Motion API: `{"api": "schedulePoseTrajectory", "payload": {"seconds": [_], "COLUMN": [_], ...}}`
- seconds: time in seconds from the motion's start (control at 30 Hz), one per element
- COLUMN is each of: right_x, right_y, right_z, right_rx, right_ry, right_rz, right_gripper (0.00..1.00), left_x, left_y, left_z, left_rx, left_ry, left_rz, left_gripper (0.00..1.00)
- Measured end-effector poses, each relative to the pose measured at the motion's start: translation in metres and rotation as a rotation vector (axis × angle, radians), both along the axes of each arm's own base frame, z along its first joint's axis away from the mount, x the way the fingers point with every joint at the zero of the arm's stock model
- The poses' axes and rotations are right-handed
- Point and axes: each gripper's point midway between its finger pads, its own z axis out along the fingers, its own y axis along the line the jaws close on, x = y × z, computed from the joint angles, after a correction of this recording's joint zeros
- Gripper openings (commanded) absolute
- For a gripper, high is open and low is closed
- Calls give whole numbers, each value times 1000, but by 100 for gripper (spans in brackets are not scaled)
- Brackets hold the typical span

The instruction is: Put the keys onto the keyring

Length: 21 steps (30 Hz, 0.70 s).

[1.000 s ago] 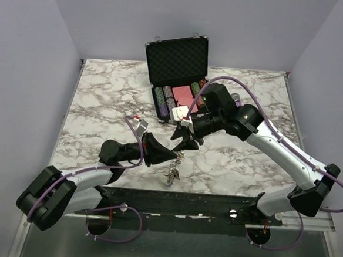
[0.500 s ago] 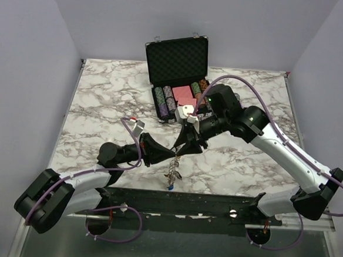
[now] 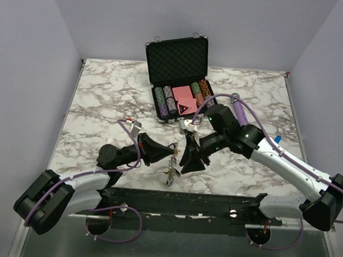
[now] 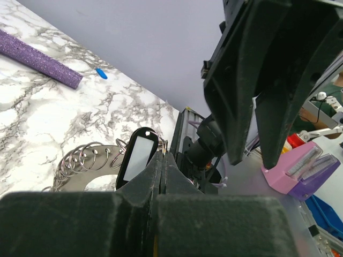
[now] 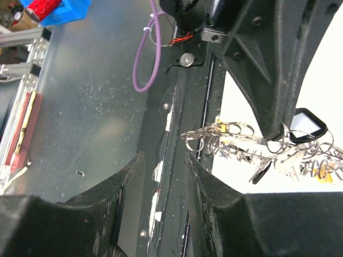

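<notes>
left fingers (image 4: 144, 184) pinching keyring (image 4: 91, 171), black key (image 4: 136, 158) distinct only in wrist views

1. Front centre is tight: left gripper (image 3: 167, 153) and right gripper (image 3: 191, 165) are close together. The keyring (image 3: 171, 167) hangs between them from the left's pinched tips.
2. Right fingers are spread; the ring sits beside that gap, not in it.
3. Back centre is blocked by the open chip case (image 3: 178, 76), lid upright.
4. Purple microphone (image 3: 240, 111) lies just behind the right arm, with a small blue piece (image 3: 277, 137) near it.
5. Left half of the table (image 3: 96, 105) is bare marble.
</notes>
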Motion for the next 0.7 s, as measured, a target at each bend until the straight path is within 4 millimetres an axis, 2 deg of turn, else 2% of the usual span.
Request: {"api": "schedulePoseTrajectory", "payload": {"seconds": [0.2, 0.4, 0.7], "right_x": [15, 29, 39], "right_y": [10, 17, 17], "right_z": [-14, -15, -23], "right_rx": [7, 25, 12], "right_ry": [-7, -37, -49], "right_rz": [-77, -149, -214], "right_gripper": [48, 50, 51], "left_x": [2, 2, -1], "left_y": [1, 2, 4], "left_z": [3, 4, 5], "left_rx": [-8, -10, -16], "left_ry": [-15, -18, -26], "left_rz": [19, 21, 22], "left_gripper": [0, 0, 0]}}
